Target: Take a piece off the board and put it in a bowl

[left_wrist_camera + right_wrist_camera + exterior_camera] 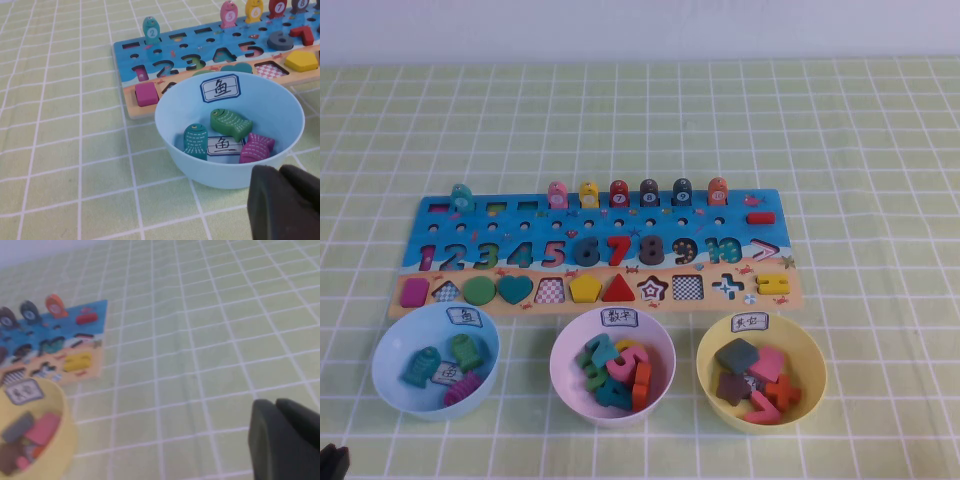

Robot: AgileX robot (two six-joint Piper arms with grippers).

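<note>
The orange fish piece [717, 189] stands upright at the right end of the fish row on the blue board [428, 226]; it also shows in the right wrist view [56, 305]. The light blue bowl [378, 352] sits in front of the board's left end and holds teal, green and magenta fish. My left gripper [277, 170] is shut and empty, low by the near side of that bowl [200, 167]; only its tip shows at the bottom left corner of the high view [332, 462]. My right gripper [274, 402] is shut and empty over bare cloth right of the board.
A pink bowl [560, 350] of number pieces and a yellow bowl [706, 360] of shape pieces stand in front of the board. Other fish stand on the board: teal [461, 198], pink, yellow, red and dark ones. A green checked cloth covers the table.
</note>
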